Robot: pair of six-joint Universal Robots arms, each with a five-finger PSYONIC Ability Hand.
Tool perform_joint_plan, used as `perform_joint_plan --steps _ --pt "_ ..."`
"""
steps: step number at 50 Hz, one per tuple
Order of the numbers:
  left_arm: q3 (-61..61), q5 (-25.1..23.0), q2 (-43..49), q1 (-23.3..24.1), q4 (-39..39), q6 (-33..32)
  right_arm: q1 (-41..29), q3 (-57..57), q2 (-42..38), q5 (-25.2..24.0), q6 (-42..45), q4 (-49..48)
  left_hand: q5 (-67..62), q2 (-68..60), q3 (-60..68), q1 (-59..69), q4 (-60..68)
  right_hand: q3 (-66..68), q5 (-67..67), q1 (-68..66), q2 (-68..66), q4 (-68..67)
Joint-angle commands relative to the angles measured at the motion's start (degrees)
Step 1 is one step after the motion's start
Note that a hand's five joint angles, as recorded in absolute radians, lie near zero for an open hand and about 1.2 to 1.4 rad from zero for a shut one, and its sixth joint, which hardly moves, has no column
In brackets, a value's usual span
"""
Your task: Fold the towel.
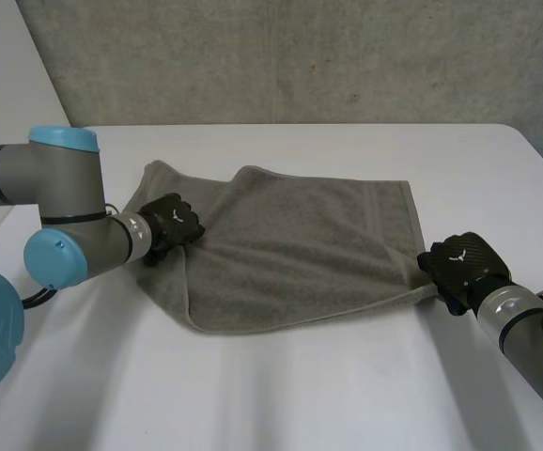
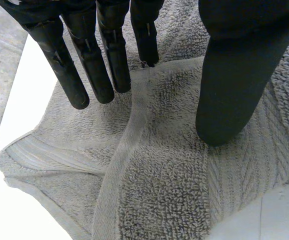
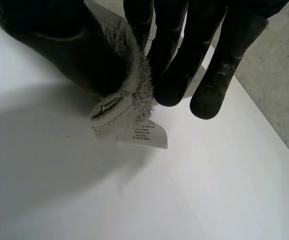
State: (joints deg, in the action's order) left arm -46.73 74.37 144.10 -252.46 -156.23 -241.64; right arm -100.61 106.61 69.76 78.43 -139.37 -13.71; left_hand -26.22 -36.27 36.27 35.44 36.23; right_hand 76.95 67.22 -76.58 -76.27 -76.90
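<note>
Pinching lower-right corner of the towel (image 1: 300, 249) with right hand (image 1: 461, 263), mid-frame on the desk (image 1: 281, 395); resting left hand (image 1: 173, 224) open, uncurled, on the left edge. Likely to lose that thin pinch on lifting, or to drag the fold askew with left side ungripped.

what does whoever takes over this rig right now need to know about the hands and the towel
Left robot hand: open, straight fingers resting on the left end of the grey terry-cloth towel, where the cloth is rumpled and partly doubled over.
Right robot hand: shut on the towel's near right corner, pinched between thumb and fingers, with the white care label hanging out below.
The towel lies mostly spread on the white table.
Done: right corner grasped. Left: get a grip on the left end, then make the fold; no clean fold yet.
</note>
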Motion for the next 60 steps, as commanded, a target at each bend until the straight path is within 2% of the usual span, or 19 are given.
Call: perform_joint_plan --steps 1,13,25,29,31,32,33,35,41,43,44,45,46,47,60 --pt "-3.9 -0.1 -2.0 -0.1 -3.6 0.4 -0.1 0.1 -0.1 0.1 0.1 0.0 -3.6 -3.6 3.6 4.4 3.6 3.1 2.8 -3.4 -3.7 -3.1" --pt "-10.7 0.0 -6.6 -1.5 -10.0 0.5 -0.1 0.0 -0.2 0.1 0.1 -0.1 -0.7 -0.7 0.7 1.5 0.7 3.1 2.8 -3.4 -3.7 -3.1" --pt "-14.4 0.2 -7.3 -3.2 -10.0 0.3 -0.1 0.0 -0.3 0.1 0.1 -0.1 -3.3 -3.2 3.2 4.0 3.3 3.1 2.8 -3.4 -3.7 -3.1" --pt "-15.5 0.2 -7.9 -3.2 -10.0 0.3 -0.1 0.0 -0.3 0.1 0.1 -0.1 -7.5 -7.4 7.4 8.3 7.5 3.1 2.8 -3.4 -3.7 -3.1" --pt "-17.3 -0.3 -9.0 -3.2 -10.2 0.4 -0.1 0.1 -0.3 0.1 0.1 -0.1 -17.5 -17.5 17.5 18.3 17.5 3.1 2.8 -3.4 -3.7 -3.1" --pt "-17.3 -0.3 -9.0 -3.2 -10.2 0.4 -0.1 0.1 -0.3 0.1 0.1 -0.1 -17.6 -17.5 17.5 18.3 17.6 3.1 2.8 -3.4 -3.7 -3.1" --pt "-18.0 -0.4 -9.5 -3.2 -10.2 0.5 -0.1 0.1 -0.3 0.1 0.1 -0.1 -23.7 -23.7 23.7 24.5 23.7 3.1 2.8 -3.4 -3.7 -3.1" --pt "-18.7 -0.5 -9.9 -3.2 -10.2 0.6 -0.1 0.1 -0.3 0.1 0.1 -0.1 -28.3 -28.2 28.2 29.1 28.3 3.1 2.8 -3.4 -3.7 -3.1" --pt "-20.6 -0.4 -10.3 -3.2 -12.5 0.4 -0.1 0.1 -0.4 0.1 0.1 0.0 -28.7 -28.6 28.6 29.4 28.7 3.1 2.8 -3.4 -3.7 -3.1" --pt "-20.7 -0.3 -10.4 -3.2 -13.8 0.5 -0.1 0.1 -0.4 0.1 0.1 -0.1 -27.3 -27.3 27.3 28.1 27.3 3.1 2.8 -3.4 -3.7 -3.1" --pt "-20.9 -0.2 -10.4 -3.2 -15.2 0.5 -0.1 0.1 -0.4 0.1 0.1 -0.1 -20.7 -20.6 20.6 21.4 20.6 3.1 2.8 -3.4 -3.7 -3.1" --pt "-20.9 -0.2 -10.4 -3.2 -15.2 0.5 -0.1 0.1 -0.4 0.1 0.1 -0.1 -20.6 -20.5 20.5 21.4 20.6 3.1 2.8 -3.4 -3.7 -3.1" --pt "-20.9 -0.1 -10.4 -3.2 -16.6 0.4 -0.1 0.1 -0.4 0.1 0.1 -0.1 -3.3 -3.2 3.2 4.1 3.3 3.1 2.8 -3.4 -3.7 -3.1" --pt "-20.9 -0.1 -10.4 -3.2 -17.8 0.4 -0.1 0.1 -0.4 0.1 0.1 -0.1 6.2 6.3 -6.3 -5.4 -6.2 3.1 2.8 -3.4 -3.7 -3.1" --pt "-20.6 -0.1 -10.2 -3.1 -20.0 0.3 -0.1 0.0 -0.9 0.1 0.1 -0.1 11.0 11.1 -11.1 -10.3 -11.0 3.1 2.8 -3.4 -3.7 -3.1"
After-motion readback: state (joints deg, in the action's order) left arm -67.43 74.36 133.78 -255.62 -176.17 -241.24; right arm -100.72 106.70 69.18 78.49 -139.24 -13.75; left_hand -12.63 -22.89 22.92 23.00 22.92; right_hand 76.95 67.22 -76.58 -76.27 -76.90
